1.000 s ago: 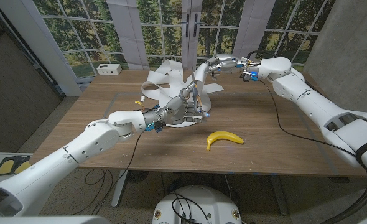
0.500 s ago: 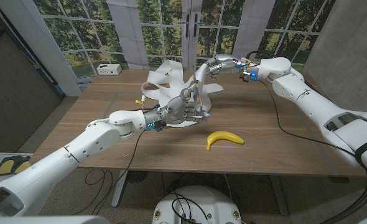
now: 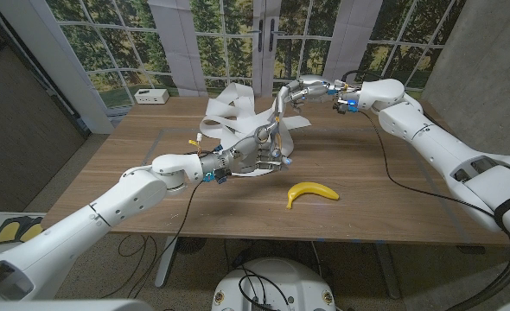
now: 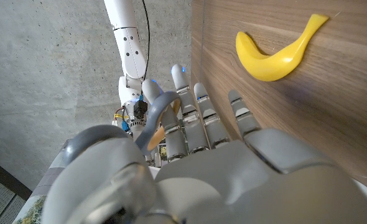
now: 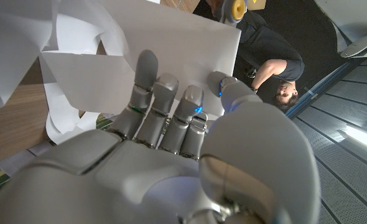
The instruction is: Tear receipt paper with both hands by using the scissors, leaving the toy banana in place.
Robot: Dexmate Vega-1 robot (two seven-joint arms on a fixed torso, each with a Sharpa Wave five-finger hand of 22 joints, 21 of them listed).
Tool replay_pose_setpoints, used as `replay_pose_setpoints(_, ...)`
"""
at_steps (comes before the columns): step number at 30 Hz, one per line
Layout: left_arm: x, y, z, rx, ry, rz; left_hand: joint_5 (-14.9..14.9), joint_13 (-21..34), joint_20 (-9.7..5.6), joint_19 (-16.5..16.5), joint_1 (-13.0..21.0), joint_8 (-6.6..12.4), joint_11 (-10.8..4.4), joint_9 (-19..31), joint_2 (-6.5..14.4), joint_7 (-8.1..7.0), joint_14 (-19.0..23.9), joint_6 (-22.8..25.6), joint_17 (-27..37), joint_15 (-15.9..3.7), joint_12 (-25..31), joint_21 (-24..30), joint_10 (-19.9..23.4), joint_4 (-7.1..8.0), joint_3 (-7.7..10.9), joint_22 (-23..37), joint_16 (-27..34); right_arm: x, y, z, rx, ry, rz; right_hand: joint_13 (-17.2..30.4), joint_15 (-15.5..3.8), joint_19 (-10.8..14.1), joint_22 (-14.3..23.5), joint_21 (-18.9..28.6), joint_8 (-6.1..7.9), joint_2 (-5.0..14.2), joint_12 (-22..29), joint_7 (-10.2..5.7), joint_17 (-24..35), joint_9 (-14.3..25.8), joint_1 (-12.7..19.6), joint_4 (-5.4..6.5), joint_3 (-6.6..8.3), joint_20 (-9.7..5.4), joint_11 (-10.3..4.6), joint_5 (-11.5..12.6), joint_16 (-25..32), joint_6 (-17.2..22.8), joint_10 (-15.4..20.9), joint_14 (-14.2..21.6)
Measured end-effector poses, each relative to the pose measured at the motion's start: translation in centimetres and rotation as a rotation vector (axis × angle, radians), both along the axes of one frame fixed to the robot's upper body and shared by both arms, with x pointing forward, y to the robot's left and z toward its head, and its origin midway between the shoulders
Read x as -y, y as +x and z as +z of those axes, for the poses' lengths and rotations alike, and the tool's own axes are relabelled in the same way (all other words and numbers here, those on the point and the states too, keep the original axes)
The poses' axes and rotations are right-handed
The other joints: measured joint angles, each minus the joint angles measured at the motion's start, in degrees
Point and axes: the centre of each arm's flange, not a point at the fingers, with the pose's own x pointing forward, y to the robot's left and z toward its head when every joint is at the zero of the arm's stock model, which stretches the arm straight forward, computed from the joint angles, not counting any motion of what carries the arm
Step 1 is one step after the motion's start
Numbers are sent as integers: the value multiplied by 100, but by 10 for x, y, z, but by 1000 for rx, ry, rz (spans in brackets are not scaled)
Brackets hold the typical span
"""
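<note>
Risk lies mostly in the paper slipping or crumpling instead of parting cleanly, since the receipt paper (image 3: 238,117) is a loose heap of loops at the table's (image 3: 393,203) far middle and a poorly lined-up blade would only fold the strip; a sideways sweep of the left arm could also nudge the toy banana (image 3: 312,192) (lying apart, nearer the front edge). The right hand (image 3: 300,90) is raised, fingers (image 5: 165,102) grasping a strip; the left hand (image 3: 253,154), low beside the heap, grips the scissors (image 4: 153,118).

table (image 3: 151,164): matt wood grain | receipt paper (image 3: 233,112): white, creased paper | toy banana (image 3: 312,192): smooth glossy plastic
</note>
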Motion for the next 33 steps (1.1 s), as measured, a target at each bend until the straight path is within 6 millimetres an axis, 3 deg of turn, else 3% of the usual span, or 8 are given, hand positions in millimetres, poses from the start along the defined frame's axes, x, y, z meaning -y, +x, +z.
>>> replay_pose_setpoints(3, 0, -1, -1, 3, 0, 1, -118, 34, 9, 9, 37, 16, 0, 0, -42, 0, 11, 0, 0, -10, 24, 0, 1, -27, -26, 0, -15, 0, 1, -1, -6, 2, -4, 15, 0, 0, 0, 0, -3, 0, 0, 0, 0, 3, 0, 0, 0, 0, -1, -2, 0, 0, -1, 0)
replay_pose_setpoints(8, -2, -2, 0, 13, 2, 7, -298, 60, 9, 9, -146, 133, -19, 1, -346, 0, 10, 1, 9, -9, 66, -17, 40, 1, -243, 0, -82, 2, 3, -3, -21, 20, -9, 16, 0, 0, -1, 0, -4, -1, 0, 0, 0, 10, 0, -19, 18, 0, -45, -4, 0, 0, -41, 0)
replay_pose_setpoints(19, -4, -6, -2, 29, 9, 21, -343, 44, 9, 9, -266, 138, -74, 0, -541, 53, 10, -14, 41, -9, 66, -22, 7, 63, -398, -1, -128, 8, 10, -5, -49, 56, -11, 54, 0, 0, 11, 0, -50, -2, 25, 0, 0, -12, 0, -3, 46, 0, -75, -25, 0, 0, -28, 0)
replay_pose_setpoints(21, -4, -6, -2, 30, 7, 23, -343, 57, 9, 9, -236, 138, -69, 1, -510, 39, 59, 0, 56, -8, 111, -21, 11, 44, -379, -1, -127, 8, 9, -5, -50, 58, -11, 53, 0, 0, 10, 0, -64, -2, 25, 0, 0, 0, 0, -10, 58, 0, -75, -25, 0, 0, -28, 0)
replay_pose_setpoints(26, -3, -6, -2, 34, -2, 26, -343, 113, -23, 40, 144, 138, -31, 0, -130, 93, 150, 193, 96, -54, 198, -21, 51, -78, -125, -1, -127, 10, 9, -7, -53, 60, -9, 53, 0, 0, 10, 0, -65, -3, 25, 0, 0, 21, 0, -11, 72, 0, -74, -25, 0, 0, -29, 0)
replay_pose_setpoints(33, -2, -5, 0, 40, -14, 29, -388, 131, -2, 61, 293, 138, 1, 0, 18, 152, 232, 338, 96, -74, 279, -21, 83, -102, -57, -1, -127, 11, 8, -7, -55, 61, -9, 34, 0, 0, 10, 0, -82, -3, 25, 0, 0, 25, 0, -10, 72, 0, -73, -25, 0, 0, -30, 0)
